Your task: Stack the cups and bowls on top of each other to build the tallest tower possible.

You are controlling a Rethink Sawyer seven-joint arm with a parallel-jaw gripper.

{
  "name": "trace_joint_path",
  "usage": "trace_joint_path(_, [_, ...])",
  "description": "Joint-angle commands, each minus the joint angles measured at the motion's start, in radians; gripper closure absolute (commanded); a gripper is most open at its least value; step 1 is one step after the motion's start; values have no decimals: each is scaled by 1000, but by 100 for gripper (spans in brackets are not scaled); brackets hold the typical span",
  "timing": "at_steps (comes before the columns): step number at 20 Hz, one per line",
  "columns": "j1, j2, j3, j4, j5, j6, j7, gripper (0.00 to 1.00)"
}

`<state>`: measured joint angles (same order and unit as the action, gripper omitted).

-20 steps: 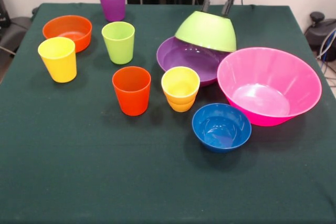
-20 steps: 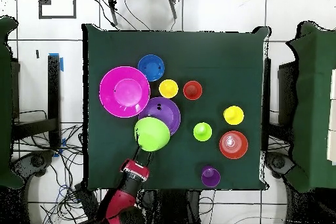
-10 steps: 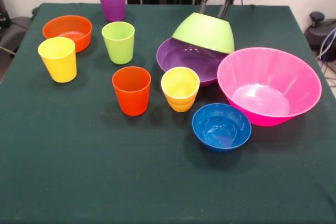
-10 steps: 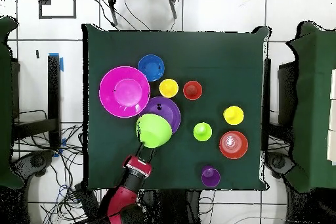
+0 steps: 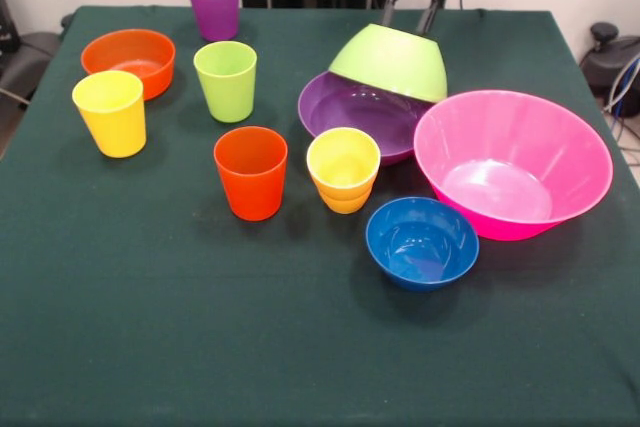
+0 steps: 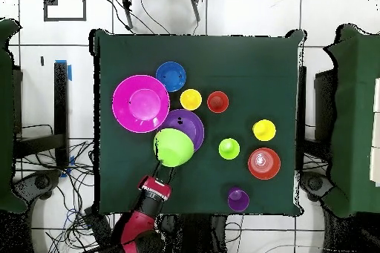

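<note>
A lime green bowl lies upside down and tilted, its front rim resting in the purple bowl. My gripper reaches down to the green bowl's far side, and its tips are hidden behind the bowl. From overhead, the gripper meets the green bowl at its edge. Right of them stands the large pink bowl, with the blue bowl in front. The orange bowl is far left. Upright cups stand apart: purple, lime green, yellow, orange-red, yellow-orange.
Dark green cloth covers the table. In the overhead view, cables lie on the floor round the table, beside dark chairs.
Since one second ago the gripper and the green bowl have shifted slightly toward the table's middle, over the purple bowl. Nothing has moved in the last half second.
</note>
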<state>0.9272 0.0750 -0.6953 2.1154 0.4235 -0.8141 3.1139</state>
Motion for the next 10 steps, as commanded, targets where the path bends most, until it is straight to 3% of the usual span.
trace_joint_path(1, [-22, -47, 66, -88, -75, 81, -63, 0])
trace_joint_path(10, [-48, -75, 39, -92, -102, 104, -83, 0])
